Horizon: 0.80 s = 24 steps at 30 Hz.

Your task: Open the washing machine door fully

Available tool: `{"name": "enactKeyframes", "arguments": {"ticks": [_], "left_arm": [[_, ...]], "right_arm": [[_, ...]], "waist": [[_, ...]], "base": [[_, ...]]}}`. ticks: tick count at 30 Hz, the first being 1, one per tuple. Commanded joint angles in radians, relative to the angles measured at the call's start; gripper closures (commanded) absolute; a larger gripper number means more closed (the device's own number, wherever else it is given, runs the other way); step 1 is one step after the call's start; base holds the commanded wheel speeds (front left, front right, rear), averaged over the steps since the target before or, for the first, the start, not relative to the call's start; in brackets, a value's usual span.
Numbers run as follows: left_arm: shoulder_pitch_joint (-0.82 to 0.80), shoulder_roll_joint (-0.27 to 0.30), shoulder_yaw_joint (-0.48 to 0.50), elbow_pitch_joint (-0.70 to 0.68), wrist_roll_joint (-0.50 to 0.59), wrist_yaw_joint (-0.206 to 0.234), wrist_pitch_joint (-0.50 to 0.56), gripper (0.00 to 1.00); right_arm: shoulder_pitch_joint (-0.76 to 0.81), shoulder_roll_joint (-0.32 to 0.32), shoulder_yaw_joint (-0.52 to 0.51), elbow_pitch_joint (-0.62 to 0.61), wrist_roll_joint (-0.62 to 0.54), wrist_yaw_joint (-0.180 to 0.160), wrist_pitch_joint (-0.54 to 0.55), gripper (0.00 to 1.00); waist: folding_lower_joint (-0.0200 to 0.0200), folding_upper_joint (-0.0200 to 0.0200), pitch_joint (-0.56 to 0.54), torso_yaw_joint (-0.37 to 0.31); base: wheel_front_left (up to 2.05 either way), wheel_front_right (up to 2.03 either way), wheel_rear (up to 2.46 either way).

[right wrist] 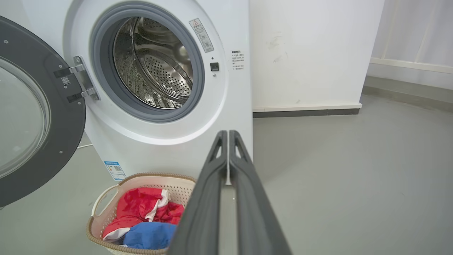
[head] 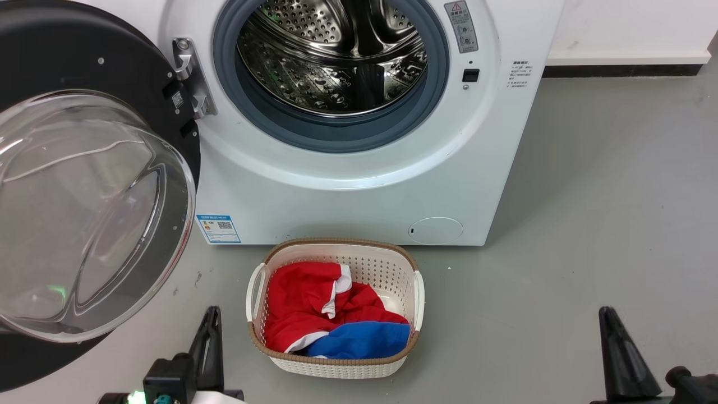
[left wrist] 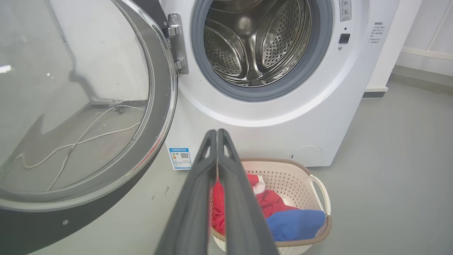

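Door (head: 84, 213) is hanging wide open at the washing machine's (head: 359, 191) left.
Left gripper (left wrist: 216, 134) and right gripper (right wrist: 228, 134) are idling pinched together, empty; any final nudge is best landing on the black rim (head: 67, 45).

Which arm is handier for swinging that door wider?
Probably left: the washing machine door hangs on that side, close beside the left end effector; the right end effector sits far across.
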Motion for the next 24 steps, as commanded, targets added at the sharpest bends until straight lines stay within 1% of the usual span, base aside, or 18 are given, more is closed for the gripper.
{"name": "enactKeyframes", "arguments": {"ticks": [1,13,24], "left_arm": [[0.001,0.0,0.002,0.01,-0.01,-0.001,0.004,1.0],[-0.033,0.0,0.023,0.03,-0.264,-0.021,0.065,1.0],[-0.058,0.0,0.037,0.043,-0.467,-0.038,0.111,1.0]], "right_arm": [[0.0,0.0,0.001,0.008,0.009,0.0,0.001,1.0],[-0.051,-0.016,0.012,0.052,0.267,0.0,0.046,1.0],[-0.093,-0.025,0.016,0.088,0.468,0.0,0.084,1.0]], "waist": [[0.0,-0.0001,0.0,0.0],[0.0,-0.0001,-0.002,-0.001],[0.0,-0.0001,-0.003,-0.002]], "base": [[0.0,0.0,0.0],[0.0,0.0,0.0],[0.0,0.0,0.0]]}}
